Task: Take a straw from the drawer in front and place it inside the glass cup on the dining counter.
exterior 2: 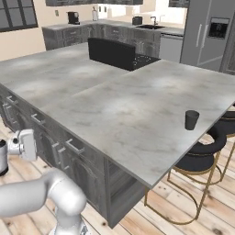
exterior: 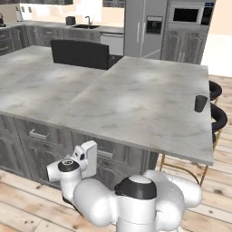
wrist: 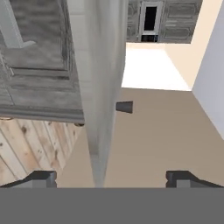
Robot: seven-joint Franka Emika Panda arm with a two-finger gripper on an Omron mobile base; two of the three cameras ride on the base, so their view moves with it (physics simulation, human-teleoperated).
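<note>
My jaws (wrist: 112,178) are spread wide, grasping nothing. Step: reaching the drawer (exterior: 106,152) at 12 o'clock, front shut; the straw is presumably inside. Next: hook the handle, pull. Glass cup (exterior: 200,103) stands at the desk's (exterior: 136,99) 3 o'clock edge.

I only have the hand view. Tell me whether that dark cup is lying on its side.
Observer: No. The glass cup stands upright on the dining counter, near its right edge; your view is rolled.
Operator: Report what is next to it.
Observer: Two black stools with gold legs stand just beyond that edge.
Operator: Check the fronts under the counter.
Observer: The drawer fronts there, with silver bar handles, all look shut.
</note>
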